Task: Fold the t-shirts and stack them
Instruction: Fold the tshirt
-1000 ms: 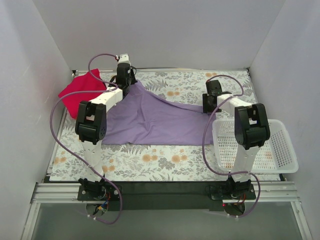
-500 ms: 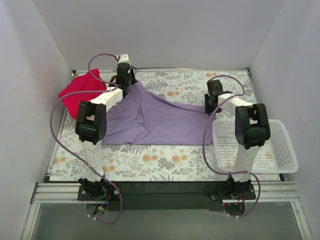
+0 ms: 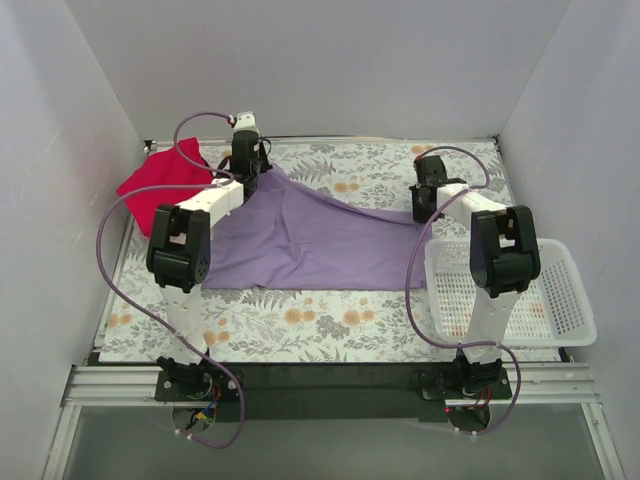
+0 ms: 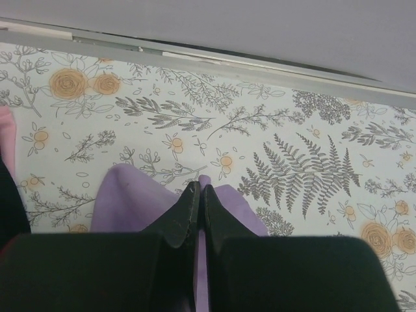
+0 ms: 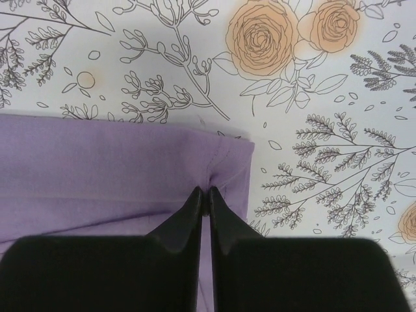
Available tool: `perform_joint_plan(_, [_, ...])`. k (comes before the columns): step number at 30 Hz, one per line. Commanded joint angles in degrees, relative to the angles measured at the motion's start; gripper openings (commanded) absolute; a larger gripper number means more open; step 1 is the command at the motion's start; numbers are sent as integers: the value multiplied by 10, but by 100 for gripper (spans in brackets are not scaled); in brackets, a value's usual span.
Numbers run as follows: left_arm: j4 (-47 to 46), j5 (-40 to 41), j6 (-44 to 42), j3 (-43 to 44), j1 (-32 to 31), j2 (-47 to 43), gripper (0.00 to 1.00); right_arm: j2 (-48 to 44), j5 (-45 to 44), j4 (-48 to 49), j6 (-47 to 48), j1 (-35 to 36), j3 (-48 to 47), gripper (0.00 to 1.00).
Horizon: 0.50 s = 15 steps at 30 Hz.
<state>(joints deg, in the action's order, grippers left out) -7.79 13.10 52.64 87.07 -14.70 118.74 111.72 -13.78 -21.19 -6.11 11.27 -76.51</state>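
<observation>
Soft, even light fills the white-walled enclosure, seemingly from above, and the overhead view is bright and sharp from edge to edge. Shadows are faint. The folds of the lavender t-shirt [image 3: 300, 240] carry only gentle shading, and the floral bench [image 3: 330, 320] is evenly lit. In both wrist views the printed pattern is crisp. The black left hand [image 4: 198, 195] and right hand [image 5: 205, 195] fill the foreground as dark, nearly featureless shapes with slightly soft edges. The far wall in the left wrist view is a flat, dull grey.
</observation>
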Motion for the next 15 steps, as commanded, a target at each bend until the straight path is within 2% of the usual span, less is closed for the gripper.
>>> perform_joint_plan(1, [-23,27,-7,-13,4,-69,0,-42,-12,-9,9,-3,-28,1])
perform_joint_plan(15, [-35,34,10,-116,5,-151,0,-152,10,-14,10,0,32,1])
